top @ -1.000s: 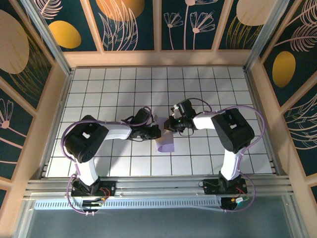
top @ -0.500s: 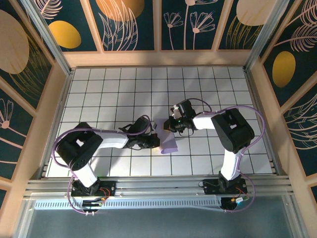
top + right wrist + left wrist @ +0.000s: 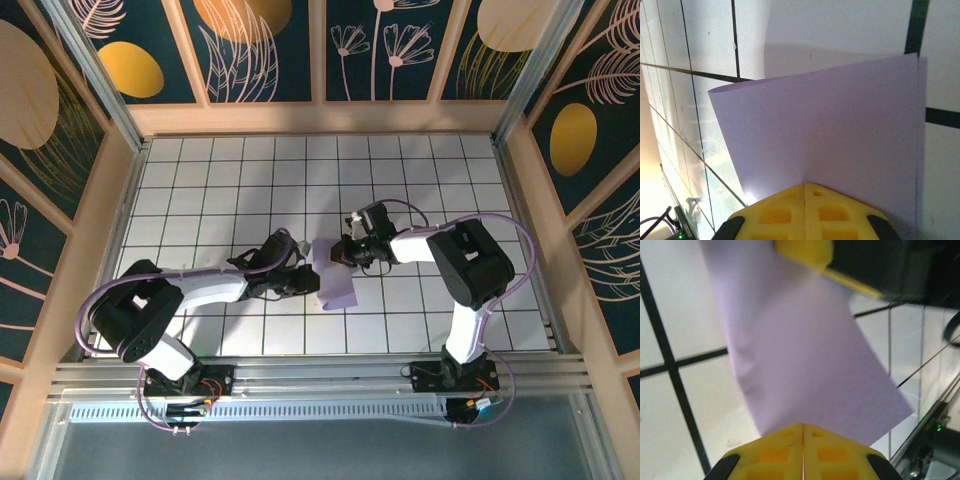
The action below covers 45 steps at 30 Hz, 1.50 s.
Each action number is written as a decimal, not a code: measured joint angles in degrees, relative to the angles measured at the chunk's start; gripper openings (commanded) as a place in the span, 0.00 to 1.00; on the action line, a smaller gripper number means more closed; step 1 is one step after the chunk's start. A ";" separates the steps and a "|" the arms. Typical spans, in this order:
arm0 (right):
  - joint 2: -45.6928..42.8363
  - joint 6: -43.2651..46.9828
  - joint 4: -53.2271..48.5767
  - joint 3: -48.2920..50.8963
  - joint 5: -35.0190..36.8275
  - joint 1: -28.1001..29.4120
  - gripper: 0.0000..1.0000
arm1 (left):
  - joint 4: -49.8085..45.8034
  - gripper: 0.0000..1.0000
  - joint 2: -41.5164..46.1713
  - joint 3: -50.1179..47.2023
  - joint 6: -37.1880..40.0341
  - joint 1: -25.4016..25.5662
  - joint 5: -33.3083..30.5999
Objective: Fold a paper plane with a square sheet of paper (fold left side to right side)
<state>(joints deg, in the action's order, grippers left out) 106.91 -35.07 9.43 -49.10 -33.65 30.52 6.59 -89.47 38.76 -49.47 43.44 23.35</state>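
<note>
White grid-tiled table (image 3: 200, 180) with dark lines and a wood border. Folded lavender sheet of paper (image 3: 338, 288) near centre, lower part on tiles, upper end lifted.

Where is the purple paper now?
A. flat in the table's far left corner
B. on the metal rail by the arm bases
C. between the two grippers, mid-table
C: the square sheet of paper lies between the left gripper and the right gripper, the right one pinching an edge of it.
</note>
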 measured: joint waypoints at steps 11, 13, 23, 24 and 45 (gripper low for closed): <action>-0.02 -0.07 0.31 0.15 0.00 0.02 0.00 | 3.91 0.07 -8.94 3.13 -0.37 0.46 3.48; -0.02 -0.07 0.52 0.28 -0.02 0.02 0.00 | 4.20 0.07 -10.36 3.48 -0.39 0.96 3.72; -0.15 -0.26 1.33 0.74 0.02 0.02 0.00 | 7.85 0.07 -11.37 1.62 -1.64 1.68 4.09; -0.15 -0.26 1.33 0.76 0.02 0.02 0.00 | 8.41 0.07 -11.28 1.29 -1.73 1.70 4.11; -0.15 -0.26 1.31 0.76 0.02 0.02 0.00 | 1.44 0.08 -7.04 -1.27 2.14 4.15 6.88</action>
<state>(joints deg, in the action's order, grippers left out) 106.76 -35.33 10.74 -48.34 -33.63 30.55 8.03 -96.51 37.50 -47.33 47.59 30.24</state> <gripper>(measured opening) 0.054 0.075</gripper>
